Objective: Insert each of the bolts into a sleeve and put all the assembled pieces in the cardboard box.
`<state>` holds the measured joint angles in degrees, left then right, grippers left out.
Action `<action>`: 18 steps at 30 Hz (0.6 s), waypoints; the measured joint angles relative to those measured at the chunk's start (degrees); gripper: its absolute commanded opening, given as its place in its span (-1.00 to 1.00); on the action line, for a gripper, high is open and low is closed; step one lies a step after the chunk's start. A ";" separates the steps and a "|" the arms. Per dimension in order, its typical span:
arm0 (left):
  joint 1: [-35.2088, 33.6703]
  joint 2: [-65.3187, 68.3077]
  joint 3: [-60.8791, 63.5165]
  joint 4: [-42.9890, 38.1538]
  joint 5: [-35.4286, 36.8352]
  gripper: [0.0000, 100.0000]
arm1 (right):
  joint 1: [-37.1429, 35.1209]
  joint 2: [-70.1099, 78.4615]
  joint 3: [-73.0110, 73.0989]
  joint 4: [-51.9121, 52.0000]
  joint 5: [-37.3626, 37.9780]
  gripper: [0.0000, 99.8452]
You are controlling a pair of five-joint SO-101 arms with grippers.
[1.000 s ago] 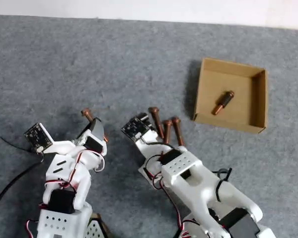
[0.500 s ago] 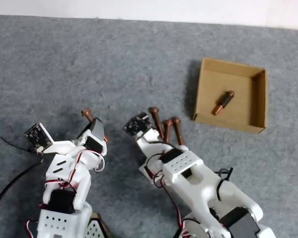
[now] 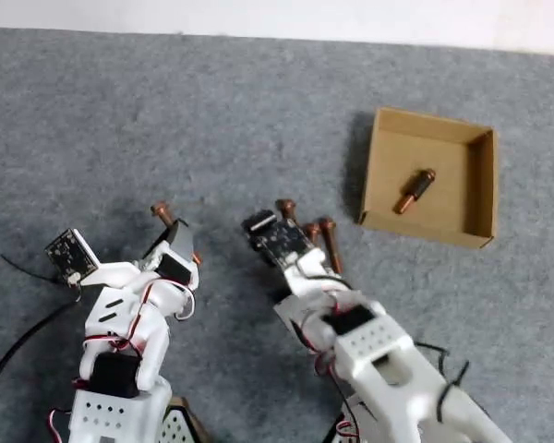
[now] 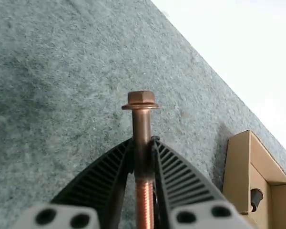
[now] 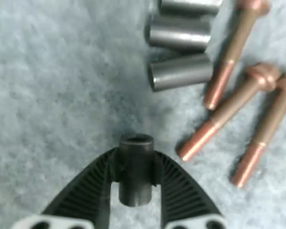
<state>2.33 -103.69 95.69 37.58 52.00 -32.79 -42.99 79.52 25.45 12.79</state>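
My left gripper [image 4: 143,143] is shut on the shank of a copper bolt [image 4: 141,119], hex head pointing away; in the high view this bolt [image 3: 162,214] sticks out beyond the left gripper [image 3: 174,238]. My right gripper [image 5: 136,157] is shut on a dark sleeve [image 5: 135,169], its open end facing outward. Past it lie three grey sleeves [image 5: 181,71] and three loose copper bolts [image 5: 229,109] on the carpet. The cardboard box [image 3: 385,175] at the right holds one assembled piece [image 3: 415,190].
Grey carpet covers the table. The right arm [image 3: 369,341] hangs over the loose bolts [image 3: 329,238] in the middle and hides part of them. The box edge [image 4: 238,167] also appears in the left wrist view. Open carpet lies at the back left.
The right arm's wrist has shifted to the right, toward the loose bolts, and now covers more of them. The left arm and its bolt have stayed put.
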 measured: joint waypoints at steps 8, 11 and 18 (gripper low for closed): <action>0.00 0.00 0.00 0.00 0.00 -0.99 | 0.00 -19.08 14.68 -13.36 0.00 -0.99; 0.00 0.00 0.09 0.00 0.00 -0.99 | 0.00 -25.85 16.00 -18.73 -0.18 -0.99; 0.00 0.00 0.09 0.00 0.00 -0.99 | 0.00 -37.01 16.53 -17.93 -0.18 -0.99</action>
<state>2.33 -103.69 95.78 37.58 52.00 -32.79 -80.00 96.04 7.52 12.62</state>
